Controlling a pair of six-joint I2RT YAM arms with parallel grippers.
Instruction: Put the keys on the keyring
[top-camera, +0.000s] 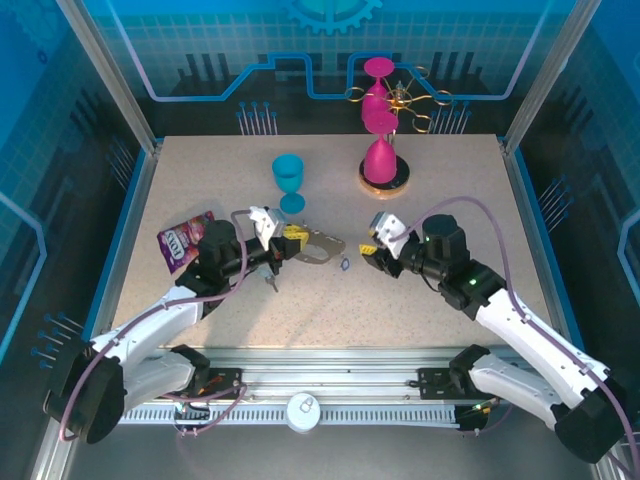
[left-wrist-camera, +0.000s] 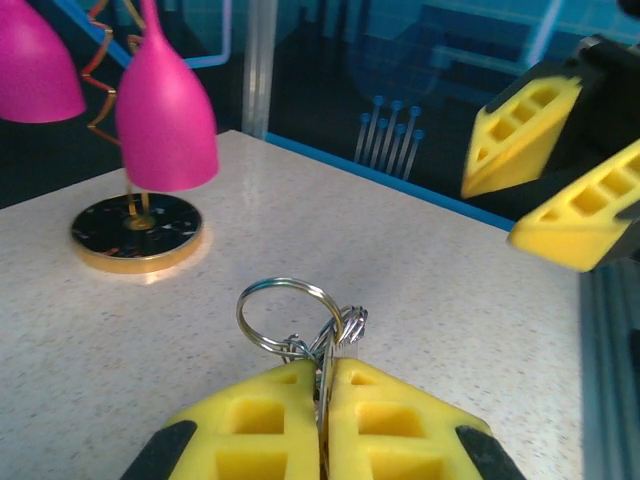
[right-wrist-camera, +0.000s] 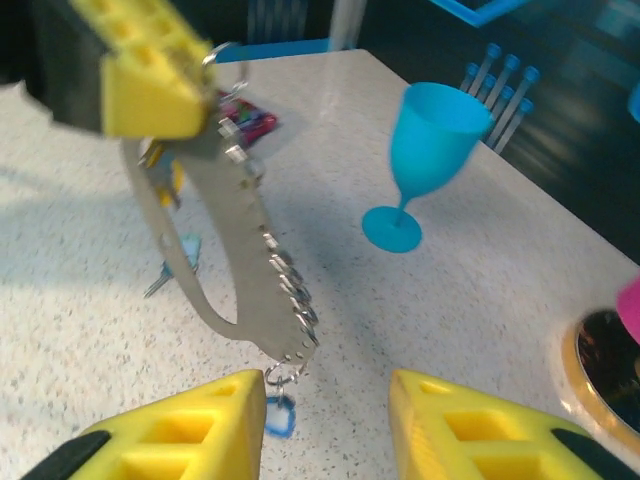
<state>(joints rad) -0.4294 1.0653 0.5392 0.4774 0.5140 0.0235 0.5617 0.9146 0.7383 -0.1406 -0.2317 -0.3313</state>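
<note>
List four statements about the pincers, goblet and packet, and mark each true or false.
1. The left pincer is shut on the keyring. True.
2. The right pincer is clamped shut. False: it is open, with its fingers apart.
3. The blue goblet lies tipped on its side. False: it stands upright on the table.
4. The purple snack packet lies on the left arm's side of the table. True.
</note>
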